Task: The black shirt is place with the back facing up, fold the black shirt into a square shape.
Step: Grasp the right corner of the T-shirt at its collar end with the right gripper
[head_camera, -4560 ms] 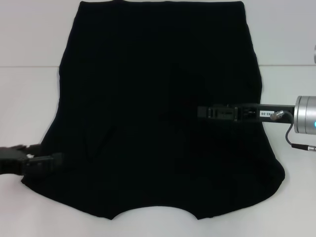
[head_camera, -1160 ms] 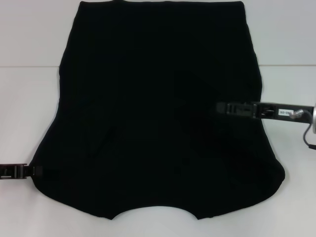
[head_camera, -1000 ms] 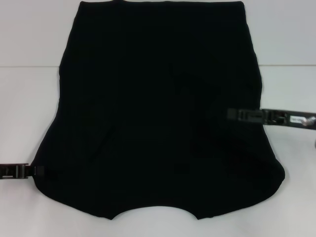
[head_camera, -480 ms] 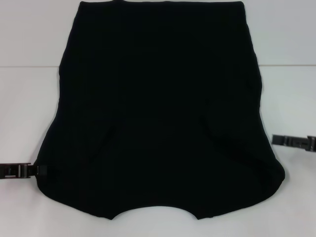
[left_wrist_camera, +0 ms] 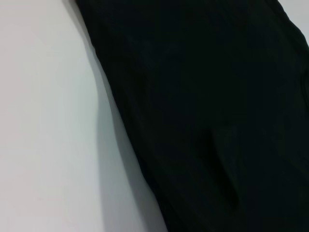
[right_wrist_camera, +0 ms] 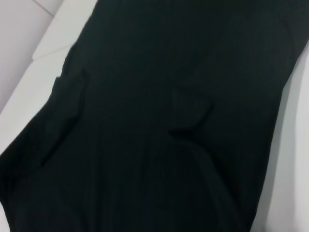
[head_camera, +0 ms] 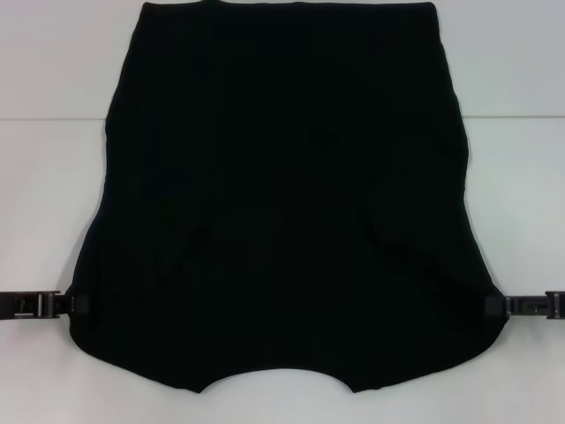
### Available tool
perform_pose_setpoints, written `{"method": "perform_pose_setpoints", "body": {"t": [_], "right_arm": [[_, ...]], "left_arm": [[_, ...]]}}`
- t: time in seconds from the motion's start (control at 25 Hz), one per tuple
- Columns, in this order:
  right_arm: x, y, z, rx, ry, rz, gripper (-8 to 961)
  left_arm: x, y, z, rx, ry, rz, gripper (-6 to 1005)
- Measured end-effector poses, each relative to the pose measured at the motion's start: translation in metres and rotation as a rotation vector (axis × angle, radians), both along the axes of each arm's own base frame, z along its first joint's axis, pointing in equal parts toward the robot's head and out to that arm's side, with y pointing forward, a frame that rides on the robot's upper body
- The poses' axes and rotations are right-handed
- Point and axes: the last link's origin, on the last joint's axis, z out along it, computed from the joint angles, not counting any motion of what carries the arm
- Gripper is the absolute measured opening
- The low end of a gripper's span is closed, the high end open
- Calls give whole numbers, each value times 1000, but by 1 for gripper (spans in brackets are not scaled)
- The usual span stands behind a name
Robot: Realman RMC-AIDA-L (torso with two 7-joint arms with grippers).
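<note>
White desk, matte, evenly lit. A faint seam line crosses it side to side, far of centre. Soft shadow on the desk in left wrist view.

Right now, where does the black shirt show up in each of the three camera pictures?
Head view: the black shirt fills the middle, neckline nearest the robot.
Left wrist view: the black shirt fills most of the picture beside the bare white table.
Right wrist view: the black shirt covers nearly everything.
Shared landmark: the white table.
</note>
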Motion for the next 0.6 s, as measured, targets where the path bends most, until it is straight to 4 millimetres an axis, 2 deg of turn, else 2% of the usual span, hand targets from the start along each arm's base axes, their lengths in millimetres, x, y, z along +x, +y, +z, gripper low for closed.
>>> {"method": "perform_pose_setpoints", "body": {"t": [0.44, 0.6], "right_arm": [[-5, 2, -9, -18, -8, 22, 694], [-3, 0, -9, -14, -8, 18, 596]], "left_arm": [[-1, -1, 0, 1, -1, 3, 30], [-1, -1, 0, 1, -1, 4, 29]]}}
